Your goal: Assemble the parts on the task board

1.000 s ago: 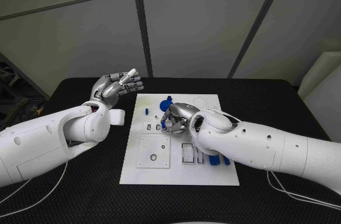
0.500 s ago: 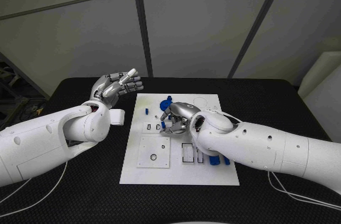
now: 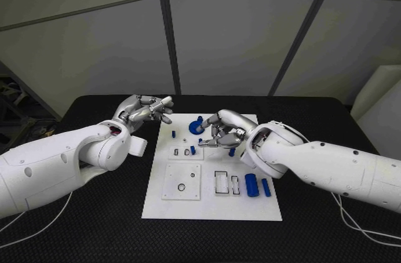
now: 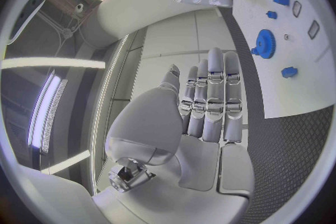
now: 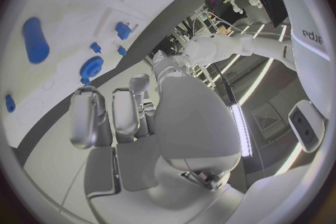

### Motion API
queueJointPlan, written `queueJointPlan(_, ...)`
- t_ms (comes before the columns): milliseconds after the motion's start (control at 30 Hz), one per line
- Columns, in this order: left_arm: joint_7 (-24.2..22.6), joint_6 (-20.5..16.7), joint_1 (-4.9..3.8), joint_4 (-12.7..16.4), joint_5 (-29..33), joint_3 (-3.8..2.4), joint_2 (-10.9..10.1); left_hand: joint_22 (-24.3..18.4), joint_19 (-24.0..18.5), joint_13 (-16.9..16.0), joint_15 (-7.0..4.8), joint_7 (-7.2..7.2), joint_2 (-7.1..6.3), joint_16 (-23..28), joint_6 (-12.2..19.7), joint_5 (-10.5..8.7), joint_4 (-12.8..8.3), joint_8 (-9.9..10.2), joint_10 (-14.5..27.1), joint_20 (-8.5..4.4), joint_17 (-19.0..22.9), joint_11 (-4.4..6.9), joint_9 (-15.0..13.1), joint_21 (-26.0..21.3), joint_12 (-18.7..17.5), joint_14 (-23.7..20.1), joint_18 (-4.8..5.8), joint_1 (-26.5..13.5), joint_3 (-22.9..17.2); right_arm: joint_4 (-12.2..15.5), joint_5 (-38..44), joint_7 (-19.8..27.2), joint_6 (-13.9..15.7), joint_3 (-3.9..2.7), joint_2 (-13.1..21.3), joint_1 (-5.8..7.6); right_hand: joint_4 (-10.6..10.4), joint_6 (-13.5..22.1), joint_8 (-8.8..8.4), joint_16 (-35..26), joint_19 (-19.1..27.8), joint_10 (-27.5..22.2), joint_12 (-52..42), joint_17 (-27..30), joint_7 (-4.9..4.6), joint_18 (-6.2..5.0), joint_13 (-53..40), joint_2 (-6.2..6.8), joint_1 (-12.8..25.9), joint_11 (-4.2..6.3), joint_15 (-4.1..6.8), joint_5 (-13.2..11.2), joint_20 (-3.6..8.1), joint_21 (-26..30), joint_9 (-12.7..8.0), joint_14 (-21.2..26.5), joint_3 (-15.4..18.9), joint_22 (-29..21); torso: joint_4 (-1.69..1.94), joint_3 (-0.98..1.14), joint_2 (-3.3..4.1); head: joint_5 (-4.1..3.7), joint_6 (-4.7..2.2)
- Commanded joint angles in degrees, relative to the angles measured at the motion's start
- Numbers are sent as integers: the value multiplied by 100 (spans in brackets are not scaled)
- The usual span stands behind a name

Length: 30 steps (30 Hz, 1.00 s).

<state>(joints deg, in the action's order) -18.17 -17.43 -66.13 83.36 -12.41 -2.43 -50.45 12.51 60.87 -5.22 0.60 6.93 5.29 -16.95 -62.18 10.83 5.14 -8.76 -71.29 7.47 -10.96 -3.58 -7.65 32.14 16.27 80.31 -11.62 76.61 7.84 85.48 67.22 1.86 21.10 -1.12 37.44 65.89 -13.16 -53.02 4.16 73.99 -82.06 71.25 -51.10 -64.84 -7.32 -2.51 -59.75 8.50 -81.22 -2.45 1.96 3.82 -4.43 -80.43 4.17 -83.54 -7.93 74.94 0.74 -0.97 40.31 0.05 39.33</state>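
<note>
White plate first: your task board [image 3: 213, 208] lies in the middle of the black table [image 3: 334, 124], and both hands are now at its far end.

A second ago your right hand [image 3: 224, 130] was curled low over the middle of the board, near the small slots. It has since lifted and moved toward the far edge, and it now hovers just beside the blue gear [image 3: 196, 125]. Its fingers are curled inward; you can't tell from these views whether anything is pinched between them. A small blue peg [image 3: 232, 152] stands on the board just below that hand.

Your left hand [image 3: 147, 108] is still in its raised pose. It sits off the board's far left corner with fingers loosely apart, holding nothing.

Judging from this, the right hand is done in the middle area and is pulling back.

On the near side, two blue cylinders [image 3: 251, 185] lie next to the rectangular slots [image 3: 221, 181], and a small square plate [image 3: 181, 180] with a ring hole sits to their left.
</note>
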Motion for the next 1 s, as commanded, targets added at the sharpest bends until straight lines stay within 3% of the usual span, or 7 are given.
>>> queueJointPlan(33, 1295, 737, -19, -52, -1751, -7, 19, 137, 348, -105, -159, -131, 18, -315, -228, -55, 56, -79, -376, -176, -315, 162, -105, 274, 110, 407, 105, -101, 89, 68, -1468, 772, -308, -72, 191, 94, 54, -93, 30, -202, 140, -111, 265, 210, 16, -112, 238, -48, -28, 16, 11, -3, 10, 233, 7, 60, 1, 145, -27, 27, -89, 40, 13)
queueJointPlan(133, 1899, 1023, -50, -72, -2376, -8, 54, 313, 622, -294, -313, -254, 5, -819, -404, -87, 139, -129, -754, -331, -759, 307, -245, 586, 275, 610, 112, -174, 186, 95, -1784, 794, -256, -129, 387, 200, 65, -141, 30, -227, 131, -97, 286, 214, 25, -111, 276, -73, -17, 25, 19, 33, 15, 251, 8, 44, 5, 136, -37, 44, -137, 73, 38)
queueJointPlan(267, 2834, 1455, -132, -121, -3149, -8, 171, 832, 810, -950, -495, -429, 58, -3657, -561, -101, 439, -225, -1037, -510, -3580, 470, -681, 1325, 653, 642, 161, -347, 371, 84, -2069, 751, -146, -172, 641, 374, 74, -146, 5, -235, 99, -58, 278, 194, 34, -104, 300, -77, 11, 35, 27, 82, 23, 248, -2, 11, 23, 151, -49, 66, -208, 121, 71)
queueJointPlan(367, 3368, 1678, -204, -189, -3566, -6, 306, 1936, 1034, -1498, -526, -436, 22, -4881, -602, -269, 686, -321, -1112, -578, -4948, 504, -969, 2186, 1035, 718, 274, -533, 527, 56, -2171, 688, -101, -184, 760, 447, 71, -137, -9, -237, 82, -39, 269, 186, 36, -100, 305, -75, 30, 37, 29, 88, 26, 239, -7, -2, 34, 164, -60, 77, -259, 155, 89)
queueJointPlan(500, 4048, 1845, -340, -366, -4038, 83, 592, 3422, 1295, -3962, -582, -530, 87, -5964, -520, -694, 1011, -533, -1135, -650, -6167, 544, -1634, 3339, 3014, 731, 451, -552, 630, 33, -2335, 576, -98, -193, 863, 506, 56, -136, -20, -243, 62, -1, 236, 178, 37, -95, 297, -82, 67, 39, 32, 74, 29, 232, -10, -20, 51, 176, -66, 95, -315, 191, 102)
queueJointPlan(633, 4538, 1934, -472, -571, -4273, 244, 909, 4078, 1281, -5139, -617, -521, 72, -6295, -316, -729, 1126, -724, -1011, -646, -6551, 571, -2400, 3856, 3775, 707, 519, -539, 732, 57, -2364, 473, -107, -196, 894, 529, 55, -135, -22, -242, 55, 14, 211, 173, 38, -93, 281, -83, 70, 40, 32, 71, 30, 227, -11, -23, 52, 183, -82, 114, -341, 209, 132)
queueJointPlan(1000, 5128, 2230, -549, -853, -4454, 340, 1414, 4705, 1477, -5255, -568, -458, 109, -5953, 8, -724, 1122, -694, -699, -615, -6159, 515, -3131, 4257, 3252, 579, 591, -458, 774, 79, -2243, 315, -80, -197, 935, 540, 50, -155, -20, -236, 27, 82, 109, 151, 44, -85, 217, -108, 79, 46, 36, 70, 34, 206, -9, -41, 52, 210, -83, 118, -332, 220, 176)
